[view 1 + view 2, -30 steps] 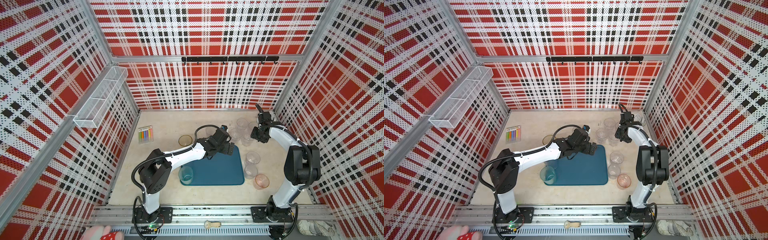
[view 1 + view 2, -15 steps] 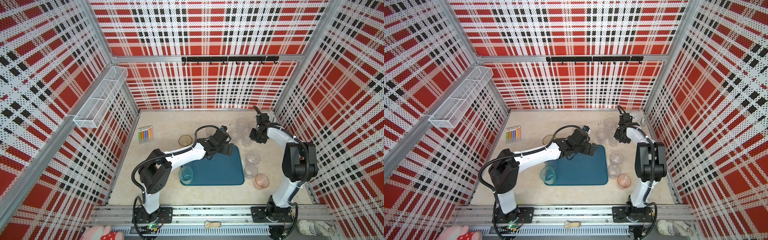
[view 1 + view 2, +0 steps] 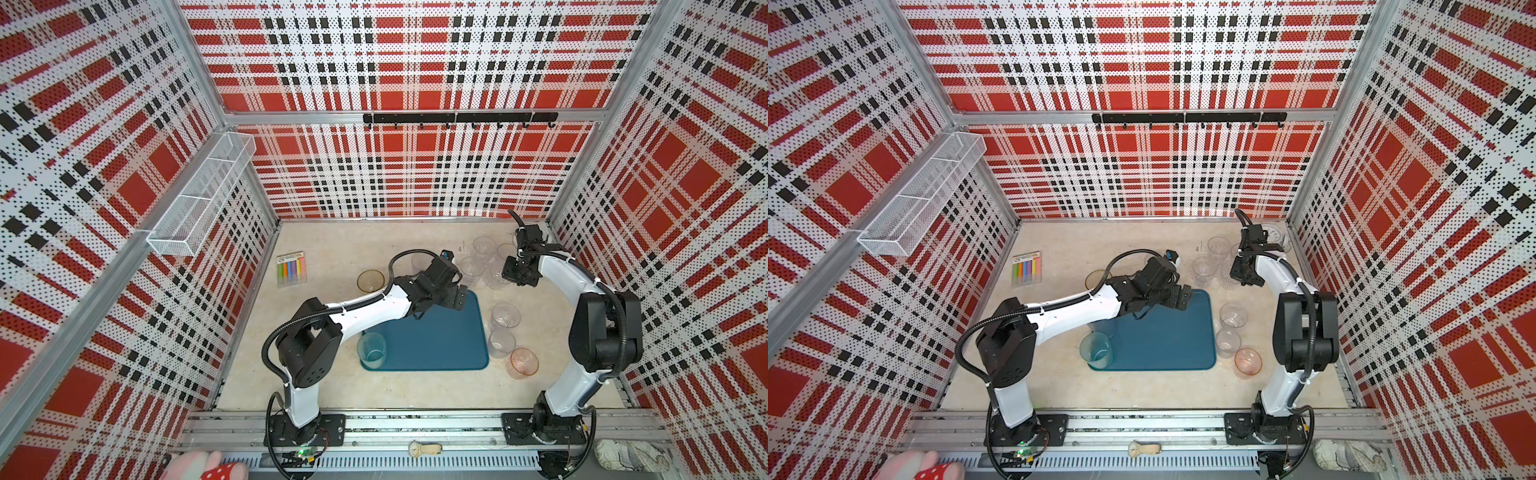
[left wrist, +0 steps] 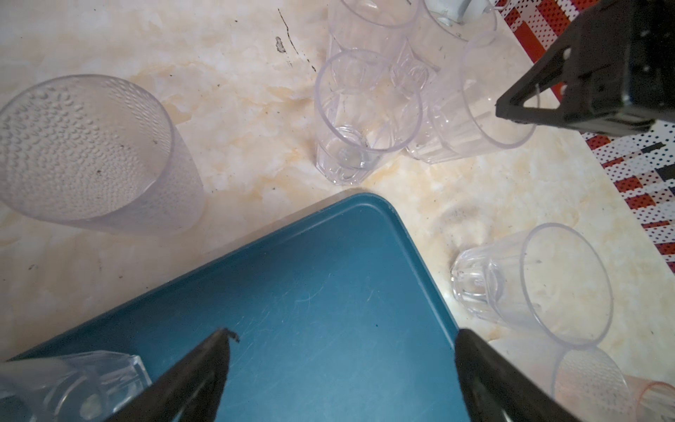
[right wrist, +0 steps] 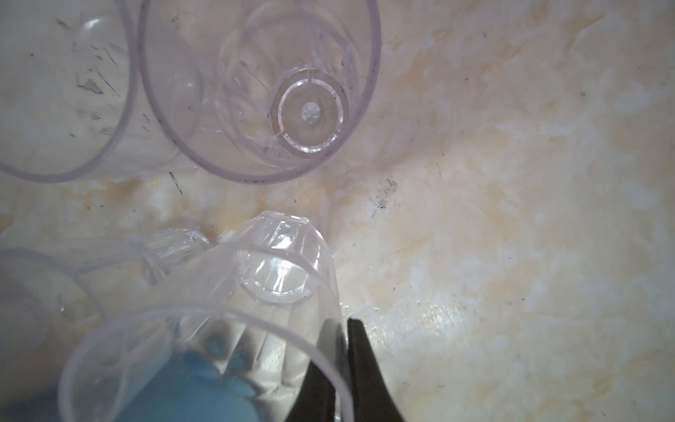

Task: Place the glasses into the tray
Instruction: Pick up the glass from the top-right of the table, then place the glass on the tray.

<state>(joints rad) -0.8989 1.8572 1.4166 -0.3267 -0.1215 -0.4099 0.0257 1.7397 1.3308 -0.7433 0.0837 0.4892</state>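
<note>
Presently, both top views: tray (image 3: 440, 340) (image 3: 1163, 345) lies flat mid-counter (image 3: 332, 374). One blue-green glass (image 3: 371, 351) stands upright in the tray corner nearest the left arm's base. Left claw (image 3: 456, 298) (image 3: 1180, 297) hangs over the tray's far edge, jaws spread wide, holding nothing. Right claw (image 3: 513, 276) (image 3: 1241, 276) is down among the clear glasses (image 3: 478, 257) bunched at the far right of the counter. Amber glass (image 3: 370, 280) sits on the counter beyond the tray's far left corner. Pink glass (image 3: 523, 362) sits on the counter off the tray's near right corner.

Left wrist view: left claw (image 4: 339, 365) shows both fingers (image 4: 190, 380) far apart over a tray (image 4: 310, 292) corner, with nothing between them. Frosted glass (image 4: 84, 153) stands upright on the counter just beyond the tray edge. Right claw (image 4: 518, 109) sits on the rim of a clear glass (image 4: 475, 120).

Right wrist view: right claw (image 5: 341, 350) is closed, pinching the wall of the clear glass (image 5: 204, 329) at its rim, one finger inside and one outside. The glass's base shows just above the counter surface; contact cannot be told.
</note>
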